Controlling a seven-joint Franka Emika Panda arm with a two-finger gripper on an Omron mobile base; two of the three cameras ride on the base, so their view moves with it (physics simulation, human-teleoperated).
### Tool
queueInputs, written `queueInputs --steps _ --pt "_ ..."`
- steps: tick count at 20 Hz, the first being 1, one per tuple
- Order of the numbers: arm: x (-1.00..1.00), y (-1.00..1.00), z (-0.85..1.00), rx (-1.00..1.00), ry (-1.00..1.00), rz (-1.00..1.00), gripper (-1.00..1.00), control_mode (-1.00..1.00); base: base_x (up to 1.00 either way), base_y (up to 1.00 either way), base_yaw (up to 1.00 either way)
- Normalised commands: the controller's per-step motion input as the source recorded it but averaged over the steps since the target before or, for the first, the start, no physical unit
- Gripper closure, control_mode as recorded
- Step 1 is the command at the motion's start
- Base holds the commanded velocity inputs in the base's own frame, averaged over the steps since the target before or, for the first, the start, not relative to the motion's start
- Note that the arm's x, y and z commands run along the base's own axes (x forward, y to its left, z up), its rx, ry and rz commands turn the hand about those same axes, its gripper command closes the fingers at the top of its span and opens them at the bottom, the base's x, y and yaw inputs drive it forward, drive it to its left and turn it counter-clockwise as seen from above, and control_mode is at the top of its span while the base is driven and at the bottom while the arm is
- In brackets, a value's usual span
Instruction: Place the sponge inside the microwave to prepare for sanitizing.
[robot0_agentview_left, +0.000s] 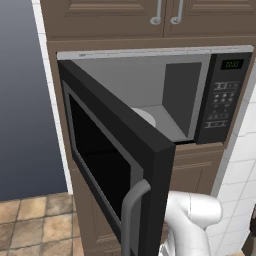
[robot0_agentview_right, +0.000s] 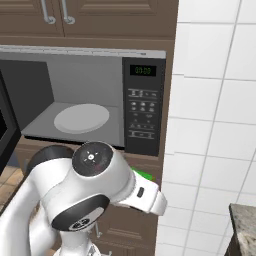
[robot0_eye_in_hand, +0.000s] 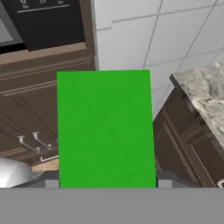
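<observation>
In the hand view the sponge (robot0_eye_in_hand: 105, 129) shows its bright green face as a large rectangle standing between the two dark fingertips (robot0_eye_in_hand: 168, 180), and my gripper (robot0_eye_in_hand: 107, 181) is shut on it. A green corner of the sponge (robot0_agentview_right: 143, 175) peeks out behind my white forearm, below the microwave's button panel (robot0_agentview_right: 143, 107). The microwave (robot0_agentview_left: 227, 95) stands open: its black door (robot0_agentview_left: 120, 165) with the grey handle (robot0_agentview_left: 131, 210) is swung out to the left. Inside, the grey cavity holds a white turntable (robot0_agentview_right: 81, 118). The held sponge is lower than the cavity and outside it.
Brown wooden cabinets (robot0_agentview_left: 110, 15) sit above the microwave and drawers (robot0_eye_in_hand: 30, 109) below it. A white tiled wall (robot0_agentview_right: 215, 100) rises on the right. A stone countertop (robot0_eye_in_hand: 205, 94) juts out at the far right. The open door blocks the left side.
</observation>
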Motion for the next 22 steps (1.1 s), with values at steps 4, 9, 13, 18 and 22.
queueInputs --steps 4,9,13,18,22 --pt "0.01 1.00 0.00 -0.20 -0.02 0.00 1.00 -1.00 0.00 0.00 0.00" --pt "0.21 0.94 0.01 -0.16 -0.06 0.08 1.00 -1.00 0.00 0.00 0.00" --pt "0.29 0.83 0.02 -0.12 0.00 0.21 1.00 -1.00 0.00 0.00 0.00" --pt "0.26 0.74 0.00 -0.10 0.00 0.24 1.00 -1.00 0.00 0.00 0.00" --pt "0.00 0.34 -0.06 0.00 -0.04 0.26 1.00 -1.00 0.00 0.00 0.00"
